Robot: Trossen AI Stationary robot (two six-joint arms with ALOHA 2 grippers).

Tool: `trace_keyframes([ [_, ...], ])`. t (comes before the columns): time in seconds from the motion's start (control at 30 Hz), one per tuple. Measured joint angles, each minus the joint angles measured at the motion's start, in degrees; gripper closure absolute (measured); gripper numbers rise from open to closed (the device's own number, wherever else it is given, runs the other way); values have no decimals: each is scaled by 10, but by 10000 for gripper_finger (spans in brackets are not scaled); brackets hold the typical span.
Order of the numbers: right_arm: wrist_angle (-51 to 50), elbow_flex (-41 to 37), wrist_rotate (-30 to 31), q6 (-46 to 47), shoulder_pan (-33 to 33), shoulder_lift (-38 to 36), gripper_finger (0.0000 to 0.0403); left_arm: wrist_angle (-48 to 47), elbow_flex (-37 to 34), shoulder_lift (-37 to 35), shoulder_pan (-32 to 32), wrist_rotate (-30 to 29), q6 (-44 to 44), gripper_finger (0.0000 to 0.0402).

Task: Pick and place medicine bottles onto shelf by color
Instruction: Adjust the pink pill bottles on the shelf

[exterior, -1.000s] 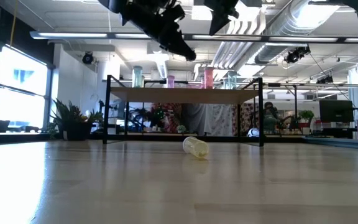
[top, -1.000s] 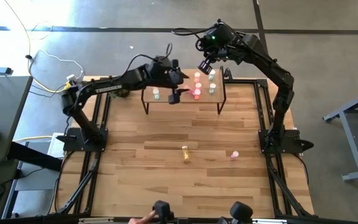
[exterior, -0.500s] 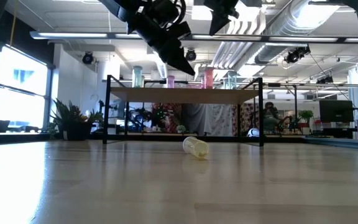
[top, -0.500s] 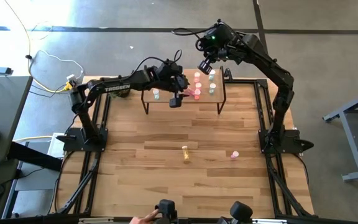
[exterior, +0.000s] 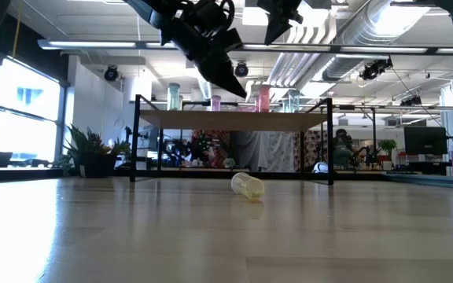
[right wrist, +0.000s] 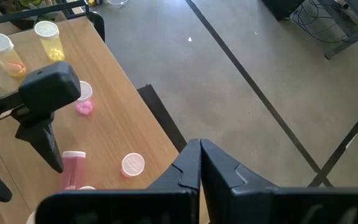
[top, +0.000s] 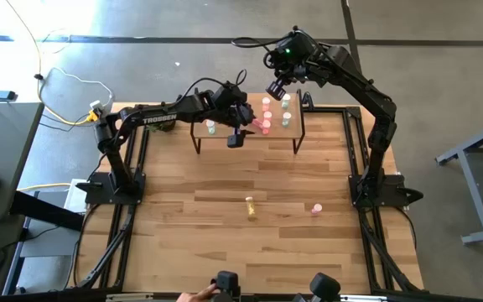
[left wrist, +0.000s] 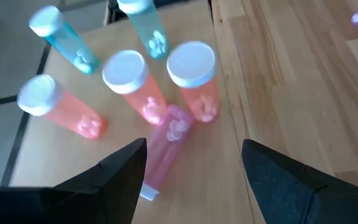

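Observation:
The shelf [top: 293,134] stands at the table's far middle. On it stand three salmon-red bottles [left wrist: 129,78] and three teal ones [left wrist: 64,40], upright with pale caps. A pink bottle [left wrist: 165,146] lies on its side on the shelf top, its cap toward my left gripper. My left gripper [left wrist: 192,149] hovers open just above the shelf, one finger at each side of the lying pink bottle, apart from it. My right gripper [top: 275,90] hangs shut, high over the shelf's far right corner. A yellow bottle [top: 250,207] lies on the table; a pink one [top: 316,209] stands there.
Yellow-filled bottles [right wrist: 47,37] stand farther along the shelf. The left gripper [right wrist: 42,118] is also seen from the right wrist view. Black frame rails [top: 355,159] run along the table's sides. Bare wooden tabletop [top: 225,243] lies in front of the shelf.
My left gripper has sunk a little toward the shelf top and tipped further downward, staying open. The bottles have kept their places.

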Motion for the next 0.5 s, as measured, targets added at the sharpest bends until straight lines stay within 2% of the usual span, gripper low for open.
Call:
trace_keyframes([
  [0.5,0,0,-15,0,0,0,403,27,0,33,1,-17,2,147],
])
